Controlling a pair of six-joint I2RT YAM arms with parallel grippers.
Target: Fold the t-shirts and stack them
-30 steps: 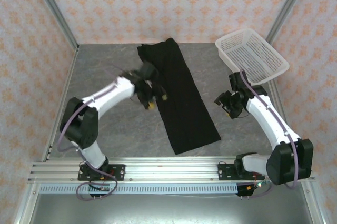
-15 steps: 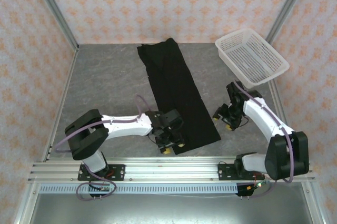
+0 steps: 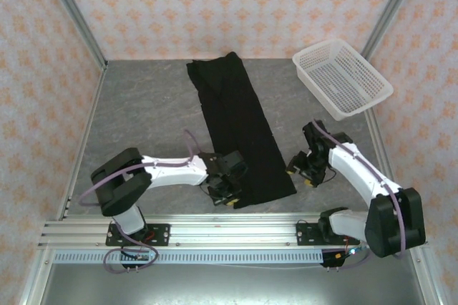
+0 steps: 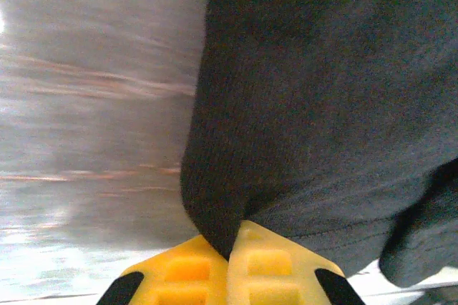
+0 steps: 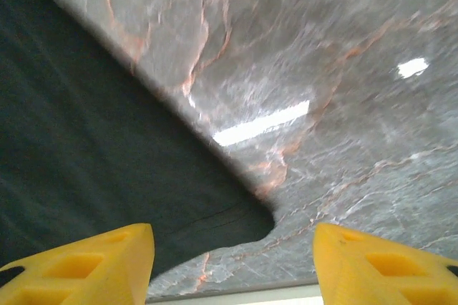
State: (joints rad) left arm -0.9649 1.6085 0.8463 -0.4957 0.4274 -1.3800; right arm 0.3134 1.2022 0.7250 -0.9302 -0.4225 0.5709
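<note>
A black t-shirt (image 3: pixel 240 129), folded into a long narrow strip with its plain side up, runs from the back of the table toward the front. At its near left corner my left gripper (image 3: pixel 227 197) is shut, and its yellow fingers (image 4: pixel 193 273) pinch a fold of the black cloth (image 4: pixel 300 97). Just off the near right corner my right gripper (image 3: pixel 304 176) stands open. That corner of the t-shirt (image 5: pixel 236 219) lies flat on the table between its yellow fingertips (image 5: pixel 114 255), untouched.
A white plastic basket (image 3: pixel 340 76) sits at the back right on the grey marbled table (image 3: pixel 143 112). Patterned walls and metal posts close in the back and sides. An aluminium rail (image 3: pixel 229 233) runs along the front.
My left arm swung from the strip's middle left down to its near left corner and shut on the cloth. The right gripper moved down and toward the front, closer to the near right corner.
</note>
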